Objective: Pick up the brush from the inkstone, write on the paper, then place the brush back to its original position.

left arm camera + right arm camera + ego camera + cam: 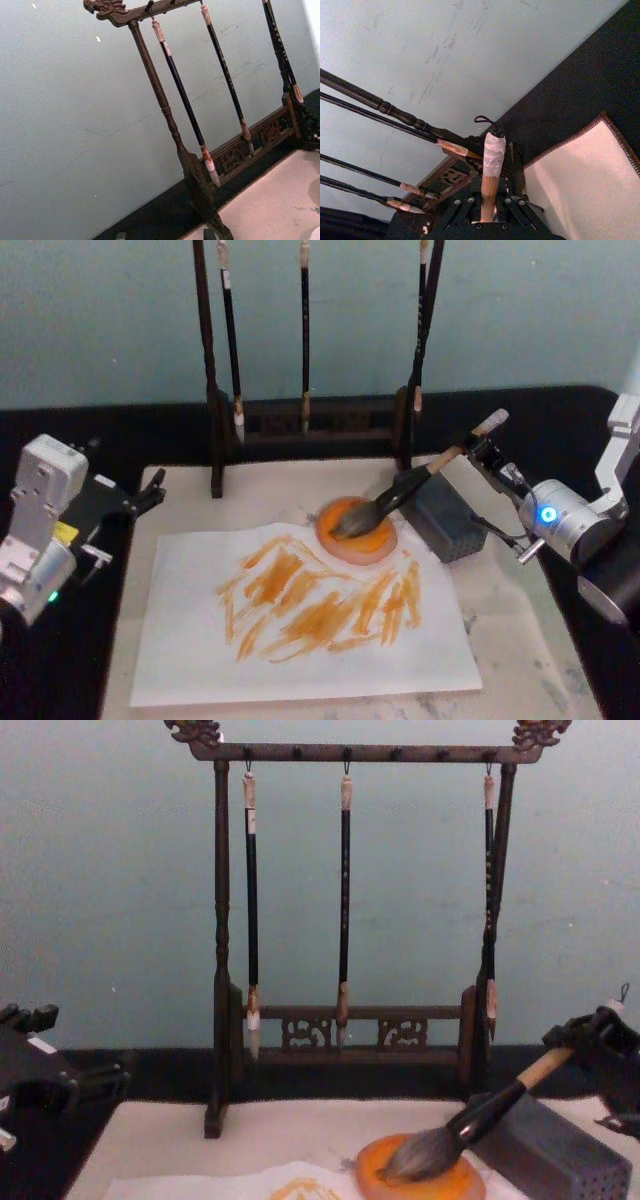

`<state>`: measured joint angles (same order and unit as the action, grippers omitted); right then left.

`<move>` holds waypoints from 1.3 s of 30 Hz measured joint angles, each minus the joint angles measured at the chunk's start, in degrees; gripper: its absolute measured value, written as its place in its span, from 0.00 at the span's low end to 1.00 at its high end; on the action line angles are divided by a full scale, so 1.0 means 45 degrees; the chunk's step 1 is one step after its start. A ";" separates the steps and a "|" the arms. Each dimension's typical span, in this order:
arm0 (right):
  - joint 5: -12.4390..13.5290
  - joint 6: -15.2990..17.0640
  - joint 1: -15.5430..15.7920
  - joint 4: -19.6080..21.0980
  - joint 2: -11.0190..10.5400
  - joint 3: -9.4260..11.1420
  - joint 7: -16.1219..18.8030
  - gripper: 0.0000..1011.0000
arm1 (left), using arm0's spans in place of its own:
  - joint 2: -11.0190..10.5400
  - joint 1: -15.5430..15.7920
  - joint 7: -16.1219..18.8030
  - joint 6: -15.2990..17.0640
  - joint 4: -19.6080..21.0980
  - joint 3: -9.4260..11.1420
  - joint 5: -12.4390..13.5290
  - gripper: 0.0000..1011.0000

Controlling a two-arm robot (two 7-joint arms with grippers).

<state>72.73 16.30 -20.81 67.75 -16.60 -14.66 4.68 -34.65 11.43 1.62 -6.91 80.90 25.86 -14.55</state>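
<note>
The brush point(400, 490) lies slanted, its bushy bristles resting in the round orange inkstone point(352, 552) and its tan handle leaning over a grey block. My right gripper point(478, 455) is shut on the brush handle just below the white end cap; in the right wrist view the handle point(490, 180) runs up between the fingers. The white paper point(300, 665) lies in front of the inkstone, covered with orange strokes. My left gripper point(150, 492) hovers open off the left edge of the mat, holding nothing. The chest view shows the bristles point(425, 1155) on the inkstone point(445, 1188).
A grey perforated block point(450, 525) stands right of the inkstone under the handle. A dark wooden rack point(300, 425) with three thin hanging brushes stands at the back of the beige felt mat point(505, 585). Black tabletop surrounds the mat.
</note>
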 joint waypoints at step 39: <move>-0.0026 0.0018 0.0023 0.0004 0.0031 0.0060 -0.0031 0.91 | 0.0000 0.0001 0.0000 0.0000 0.0000 0.0000 -0.0001 0.99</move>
<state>72.61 16.38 -20.71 67.77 -16.46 -14.39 4.54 -34.65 11.43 1.62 -6.91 80.90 25.86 -14.55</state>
